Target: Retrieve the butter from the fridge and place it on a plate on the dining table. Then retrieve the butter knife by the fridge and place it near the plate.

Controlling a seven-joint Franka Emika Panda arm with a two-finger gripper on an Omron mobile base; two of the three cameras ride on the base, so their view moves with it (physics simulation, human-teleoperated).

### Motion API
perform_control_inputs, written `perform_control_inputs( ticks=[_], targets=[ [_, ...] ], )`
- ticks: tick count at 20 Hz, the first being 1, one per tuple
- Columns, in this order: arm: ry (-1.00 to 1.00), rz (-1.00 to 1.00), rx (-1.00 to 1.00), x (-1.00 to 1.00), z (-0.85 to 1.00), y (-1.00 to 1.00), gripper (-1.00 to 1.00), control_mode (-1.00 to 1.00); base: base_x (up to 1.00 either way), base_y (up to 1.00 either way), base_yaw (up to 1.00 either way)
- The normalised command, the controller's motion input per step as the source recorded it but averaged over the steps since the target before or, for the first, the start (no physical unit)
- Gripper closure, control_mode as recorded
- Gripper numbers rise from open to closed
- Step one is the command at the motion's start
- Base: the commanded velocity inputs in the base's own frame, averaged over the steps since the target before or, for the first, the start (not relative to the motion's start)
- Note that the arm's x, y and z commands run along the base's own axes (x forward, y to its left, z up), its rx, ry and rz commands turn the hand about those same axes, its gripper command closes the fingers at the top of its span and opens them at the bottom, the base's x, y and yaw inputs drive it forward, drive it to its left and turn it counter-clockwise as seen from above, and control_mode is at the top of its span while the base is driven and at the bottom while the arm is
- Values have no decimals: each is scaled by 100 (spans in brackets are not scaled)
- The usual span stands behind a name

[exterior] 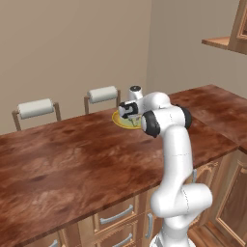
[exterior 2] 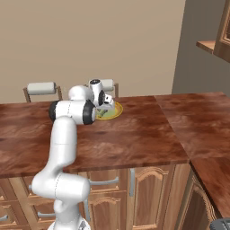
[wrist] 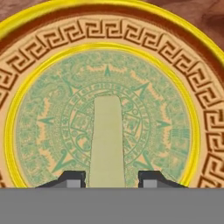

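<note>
A: Gripper (wrist: 111, 177) is hanging over the plate (wrist: 39, 39), fingers clamped on the butter (wrist: 107, 140)?

B: No. It has released the stick on the green centre, so the butter is lying inside the rim on the surface (exterior: 72, 159).

Even, soft, rendered light with no visible source. The long, glossy, reddish-brown wooden dining table (exterior: 72, 159) carries pale sheen patches toward 9 o'clock. Shadows are faint. The round yellow-rimmed plate (wrist: 26, 26) looks slightly soft and pixelated close up; the edges show no distortion.
</note>
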Motion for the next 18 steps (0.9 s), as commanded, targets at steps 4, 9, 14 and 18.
perform_control_inputs(
  ticks=[4,9,14,18],
  targets=[
    [0,0,0,0,2,0,-100,-100,0,0,0],
    [0,0,-1,-25,40,-4,-100,-100,0,0,0],
    [-5,0,7,-95,84,-14,-100,-100,0,0,0],
    [-5,0,1,-100,57,-22,-100,-100,0,0,0]
  ],
)
